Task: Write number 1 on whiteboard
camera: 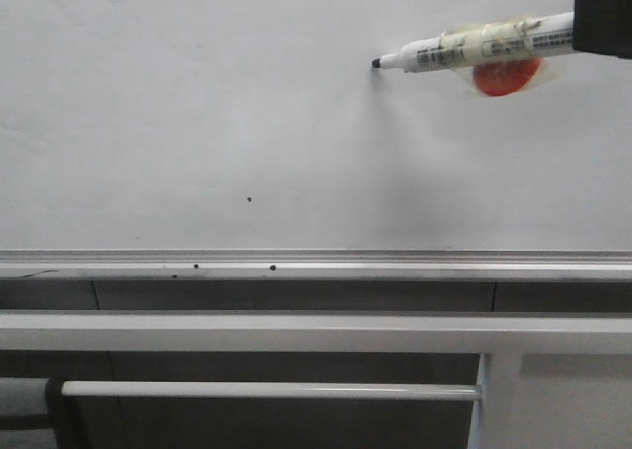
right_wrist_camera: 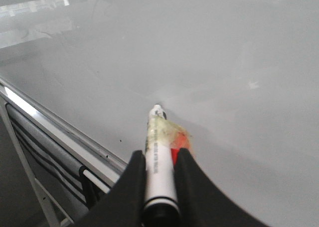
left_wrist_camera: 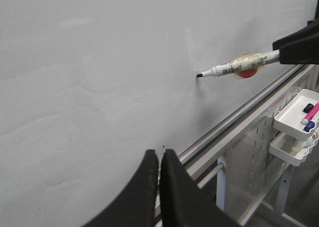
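Observation:
The whiteboard (camera: 197,123) is pale grey-white with a silver rail (camera: 316,266) along its lower edge. No number 1 stroke shows on it, only small black specks (camera: 250,199). My right gripper (right_wrist_camera: 158,154) is shut on a white marker (camera: 474,46) with yellowish tape and a red patch. It enters the front view at the upper right (camera: 604,15). The marker's black tip (camera: 376,63) is at the board surface; I cannot tell if it touches. The marker also shows in the left wrist view (left_wrist_camera: 234,67). My left gripper (left_wrist_camera: 159,154) is shut and empty, low in front of the board.
Below the rail a white frame bar (camera: 296,333) and a thinner rod (camera: 267,390) run across. In the left wrist view white trays (left_wrist_camera: 299,112) holding coloured markers hang at the board's right side.

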### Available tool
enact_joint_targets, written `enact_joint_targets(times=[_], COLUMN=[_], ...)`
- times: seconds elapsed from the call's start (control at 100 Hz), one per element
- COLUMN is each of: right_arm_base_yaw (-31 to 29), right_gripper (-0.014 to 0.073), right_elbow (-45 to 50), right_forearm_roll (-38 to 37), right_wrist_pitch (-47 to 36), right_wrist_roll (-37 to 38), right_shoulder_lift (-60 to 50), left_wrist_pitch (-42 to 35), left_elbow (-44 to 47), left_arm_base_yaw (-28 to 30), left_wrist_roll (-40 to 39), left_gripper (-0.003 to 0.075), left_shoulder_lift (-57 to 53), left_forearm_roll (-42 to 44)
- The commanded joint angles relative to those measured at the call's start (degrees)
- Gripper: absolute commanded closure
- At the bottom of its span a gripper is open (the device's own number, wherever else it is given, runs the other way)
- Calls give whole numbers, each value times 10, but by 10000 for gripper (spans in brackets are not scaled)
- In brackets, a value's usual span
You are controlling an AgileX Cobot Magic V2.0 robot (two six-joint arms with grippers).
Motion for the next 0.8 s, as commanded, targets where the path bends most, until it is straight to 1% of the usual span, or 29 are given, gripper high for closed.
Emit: enact_joint_targets(times=[0.0, 0.14, 0.25, 0.31, 0.64, 0.72, 0.79], right_arm_base_yaw=[-4, -5, -5, -5, -5, -5, -4], right_gripper=[652, 652, 652, 652, 657, 657, 657], right_elbow=[-16, -16, -16, -16, -16, -18, -23], right_forearm_roll=[-8, -7, 34, 55, 61, 61, 61], right_wrist_pitch=[-47, -64, -71, -75, -79, -82, -69], right_wrist_roll=[-8, -12, -49, -55, -55, -54, -53], right_shoulder_lift=[-2, 0, 17, 31, 130, 148, 151], left_wrist_pitch=[-34, -34, -35, -35, -35, -35, -35], left_elbow=[-15, -15, -15, -15, -15, -15, -15], left_arm_base_yaw=[-2, -2, -2, -2, -2, -2, -2], left_wrist_roll=[-5, -5, -5, -5, -5, -5, -5], left_gripper=[741, 741, 741, 741, 741, 741, 741], left_shoulder_lift=[4, 4, 4, 4, 4, 4, 4], left_forearm_roll=[10, 10, 10, 10, 10, 10, 10])
